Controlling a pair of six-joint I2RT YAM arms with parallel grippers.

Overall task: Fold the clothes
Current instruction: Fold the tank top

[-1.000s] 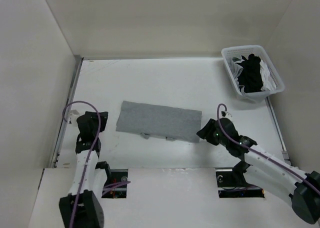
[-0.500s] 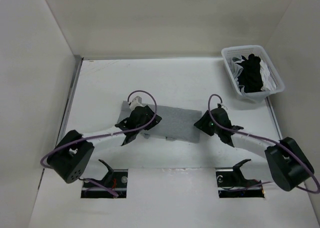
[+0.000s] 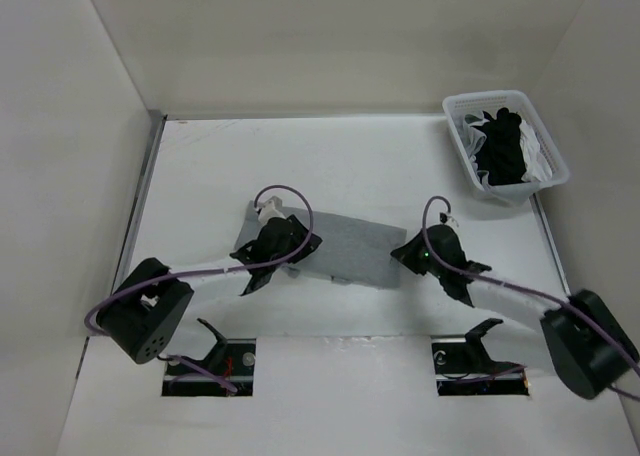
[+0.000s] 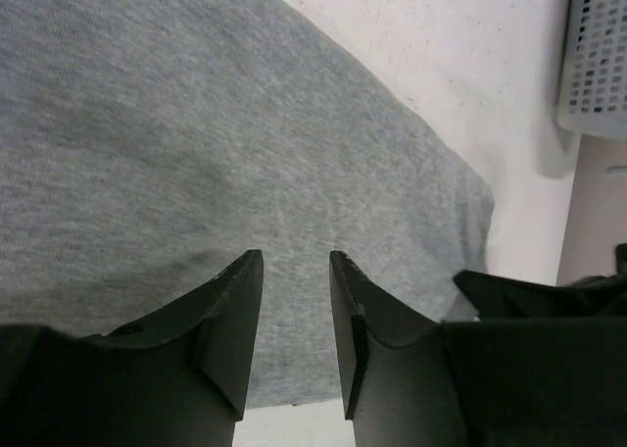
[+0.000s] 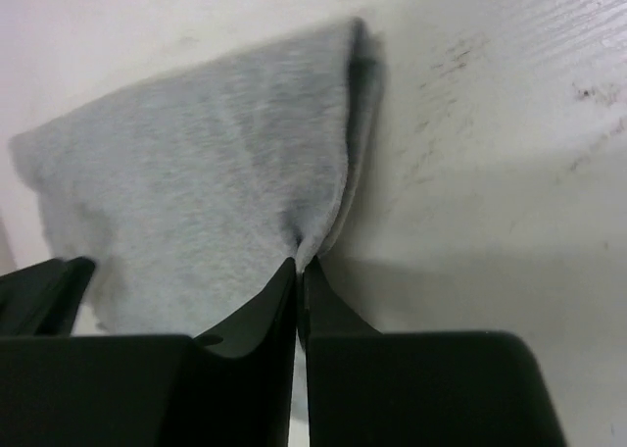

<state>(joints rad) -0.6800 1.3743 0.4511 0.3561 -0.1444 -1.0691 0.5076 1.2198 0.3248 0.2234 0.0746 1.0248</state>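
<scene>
The light-grey thin fabric garment [image 3: 345,241] lies folded into a flat rectangle at the centre of the white tabletop [image 3: 350,166], toward its near edge. The right gripper [image 5: 299,266], its arm stretched low and leftward, is pinched closed on the garment's right edge. The left gripper [image 4: 294,261] is positioned over the garment's left portion, jaws partly spread, gripping nothing.
</scene>
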